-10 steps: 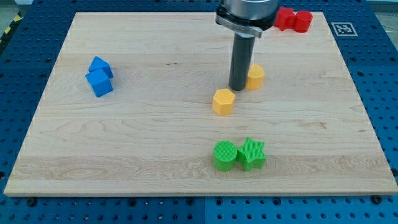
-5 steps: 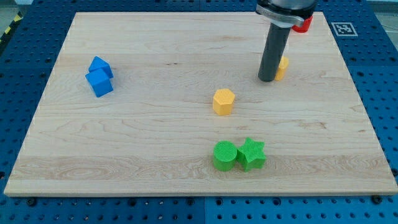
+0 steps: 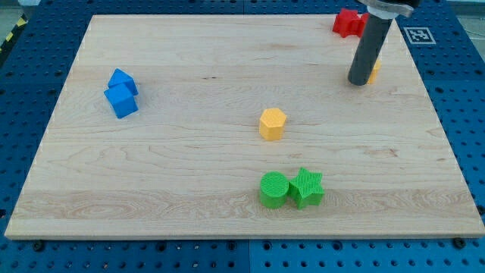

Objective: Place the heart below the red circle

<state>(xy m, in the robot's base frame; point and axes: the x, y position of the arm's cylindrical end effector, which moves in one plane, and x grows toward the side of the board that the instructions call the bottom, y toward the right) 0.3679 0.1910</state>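
Nearest the camera, at about 6 o'clock on the wooden surface (image 3: pixel 189 167), a green circle (image 3: pixel 273 189) and a green star (image 3: pixel 307 188) stand touching each other. Beyond them, near the middle, is a yellow hexagon (image 3: pixel 272 123), alone. At 9 o'clock two blue blocks (image 3: pixel 120 93) are pressed together; their exact shapes I cannot tell.

Farther, at about 2 o'clock, my tip (image 3: pixel 358 82) stands on the surface, just at the 9 o'clock side of a yellow block (image 3: pixel 373 71), which I judge to be the heart; the rod hides most of it. There is no gripper on this rod, so nothing opens or closes; it can only push.

Farthest, at the 1 o'clock edge, a red block (image 3: pixel 346 22) shows beside the rod; the red circle is probably hidden there behind the arm.

To do this step well, I think the push should be short and slow, stopping with the heart just under the circle and not touching the red blocks.
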